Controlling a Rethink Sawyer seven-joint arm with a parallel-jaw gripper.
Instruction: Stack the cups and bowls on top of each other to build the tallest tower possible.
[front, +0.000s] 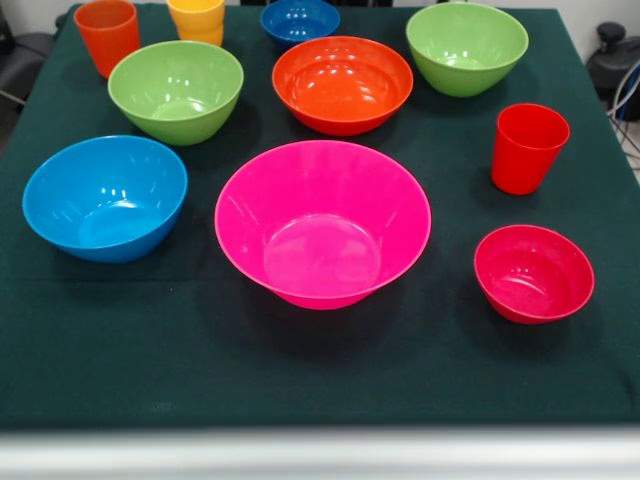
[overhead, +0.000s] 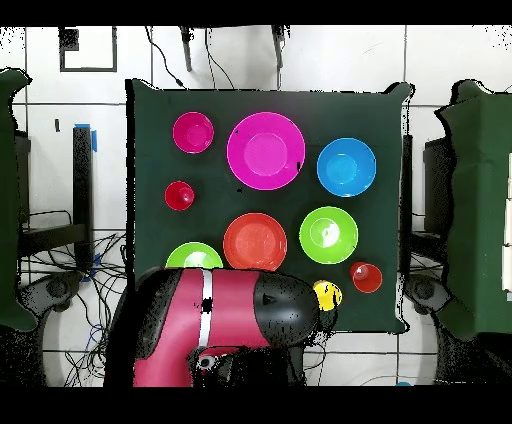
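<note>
The pink bowl (front: 322, 223) sits upright mid-table in the front view, blue bowl (front: 105, 197) at nine o'clock, red cup (front: 527, 147) at two, small red bowl (front: 533, 273) at four. Nothing is stacked. The arm (overhead: 215, 325) shows overhead; its claw is hidden, so its opening cannot be told.

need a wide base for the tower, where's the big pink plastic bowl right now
In the front view the large glossy pink plastic bowl sits upright mid-table, between the sky blue bowl and small red bowl, before the orange bowl.
</note>
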